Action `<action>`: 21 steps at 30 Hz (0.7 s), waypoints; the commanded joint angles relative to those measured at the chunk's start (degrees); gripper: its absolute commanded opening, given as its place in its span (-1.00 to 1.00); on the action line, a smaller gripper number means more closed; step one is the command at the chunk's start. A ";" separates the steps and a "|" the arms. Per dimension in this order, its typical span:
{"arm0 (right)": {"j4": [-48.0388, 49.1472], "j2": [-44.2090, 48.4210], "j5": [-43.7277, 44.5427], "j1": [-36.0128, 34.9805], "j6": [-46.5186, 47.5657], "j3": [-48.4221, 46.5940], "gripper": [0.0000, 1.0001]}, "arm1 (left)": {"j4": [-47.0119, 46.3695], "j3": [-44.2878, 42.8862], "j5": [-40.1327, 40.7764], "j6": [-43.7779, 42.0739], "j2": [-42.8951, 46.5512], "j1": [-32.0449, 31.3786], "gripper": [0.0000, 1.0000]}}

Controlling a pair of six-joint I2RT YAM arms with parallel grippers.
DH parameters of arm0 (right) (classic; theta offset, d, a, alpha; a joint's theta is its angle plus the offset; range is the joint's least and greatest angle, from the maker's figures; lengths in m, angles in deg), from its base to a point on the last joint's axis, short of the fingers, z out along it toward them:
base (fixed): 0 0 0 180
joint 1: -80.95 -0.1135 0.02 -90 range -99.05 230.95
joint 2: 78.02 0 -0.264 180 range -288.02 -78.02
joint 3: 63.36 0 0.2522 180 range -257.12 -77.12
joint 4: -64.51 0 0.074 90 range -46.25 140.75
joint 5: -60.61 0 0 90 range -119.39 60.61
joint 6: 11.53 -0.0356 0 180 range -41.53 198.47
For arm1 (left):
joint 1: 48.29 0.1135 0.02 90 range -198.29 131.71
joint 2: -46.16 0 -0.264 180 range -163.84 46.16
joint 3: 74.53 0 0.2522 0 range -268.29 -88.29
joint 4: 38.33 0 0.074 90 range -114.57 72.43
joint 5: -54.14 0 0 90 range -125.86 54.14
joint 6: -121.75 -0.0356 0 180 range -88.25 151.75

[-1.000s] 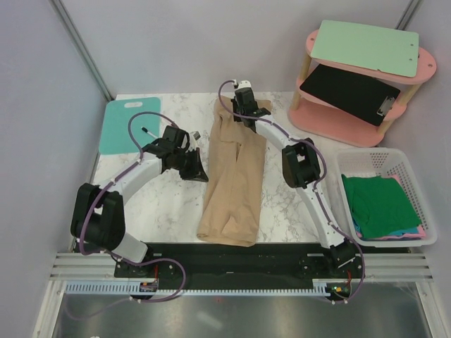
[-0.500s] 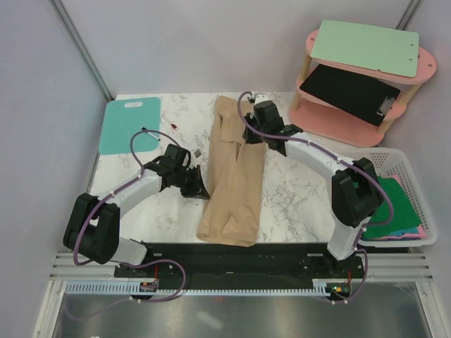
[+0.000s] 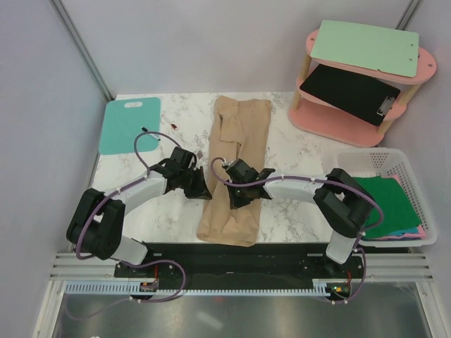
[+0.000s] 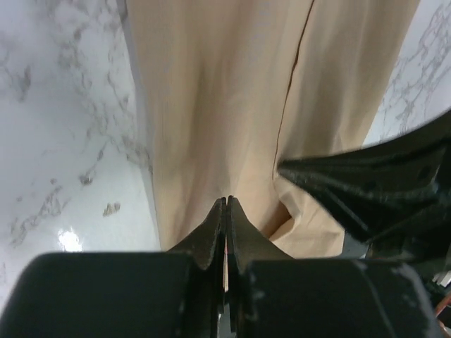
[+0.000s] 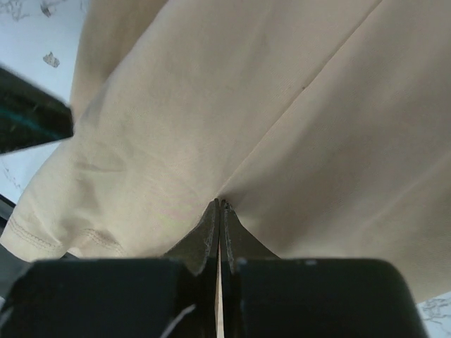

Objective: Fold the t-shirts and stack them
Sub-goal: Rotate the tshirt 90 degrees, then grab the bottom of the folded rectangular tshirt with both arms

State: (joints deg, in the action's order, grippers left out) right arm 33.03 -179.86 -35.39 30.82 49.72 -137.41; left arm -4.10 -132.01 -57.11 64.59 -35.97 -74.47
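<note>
- Tan cloth fills both my wrist views. The tan t-shirt (image 3: 242, 137) lies on the marble table (image 3: 296, 211) between my arms, folded into a long narrow strip that runs from the far edge toward my bases.
- My left gripper (image 3: 202, 184) is at the strip's left edge, about halfway along. Its fingers are pressed together, tips down on the cloth.
- My right gripper (image 3: 237, 195) sits over the strip just beside the left one. Its fingers are also pressed tight, with a crease in the cloth running straight into the tips.
- I cannot tell whether either pair has cloth caught between the tips. The wrist views show only tips meeting fabric.
- In the right wrist view a stitched hem curls at the lower left, and the dark shape of my left gripper shows at the left border.
- On the right, a white basket (image 3: 384, 156) holds a green t-shirt (image 3: 382, 204) on top, with pink and blue cloth (image 3: 412, 231) peeking out beneath it.
- A teal board (image 3: 129, 124) with a handle hole lies flat at the table's far left corner.
- Beyond the far right corner stands a pink shelf (image 3: 423, 70), with a mint-green clipboard (image 3: 363, 46) on its top tier and a black clipboard (image 3: 349, 88) on the tier below.
</note>
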 commanded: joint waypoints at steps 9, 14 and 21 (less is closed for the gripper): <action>2.07 4.90 -1.30 -3.83 -5.17 0.26 -1.00 | -5.18 -10.50 3.93 -0.14 -14.37 -0.19 -0.96; 1.98 3.15 -1.99 -5.59 -5.26 -1.40 -1.00 | -5.09 -11.47 5.35 -0.67 -16.31 -0.19 -0.96; 0.59 -1.42 -2.97 -8.58 -5.79 -1.67 -1.00 | -3.34 -13.40 9.29 -1.46 -18.33 -0.02 -0.96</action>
State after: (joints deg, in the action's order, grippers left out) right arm 33.93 -178.83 -37.40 23.91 45.00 -137.30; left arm -7.33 -142.70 -52.22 64.61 -53.15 -74.47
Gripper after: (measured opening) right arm 0.006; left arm 0.025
